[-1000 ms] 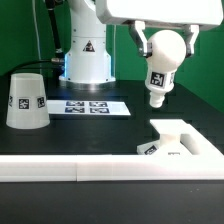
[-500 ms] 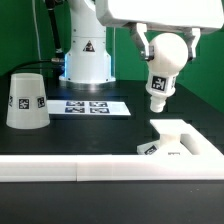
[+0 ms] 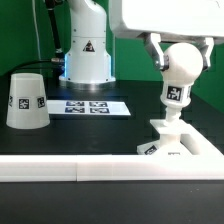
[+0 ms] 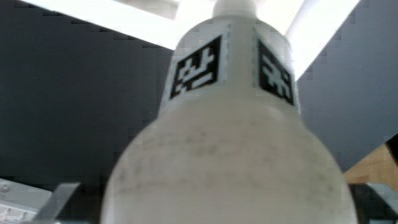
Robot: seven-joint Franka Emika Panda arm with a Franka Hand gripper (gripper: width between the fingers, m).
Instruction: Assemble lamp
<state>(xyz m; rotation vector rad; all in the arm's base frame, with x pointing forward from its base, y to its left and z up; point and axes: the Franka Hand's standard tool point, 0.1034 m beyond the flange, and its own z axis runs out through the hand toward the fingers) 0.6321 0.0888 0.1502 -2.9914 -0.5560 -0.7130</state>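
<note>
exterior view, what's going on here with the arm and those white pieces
The Panda arm is putting a lamp together. Its jaws are shut on the bulb at its round head, neck down and slightly tilted, the neck tip right at the base on the exterior view's right. Whether it is seated cannot be told. The shade stands apart on the exterior view's left, beside the marker board.
</note>
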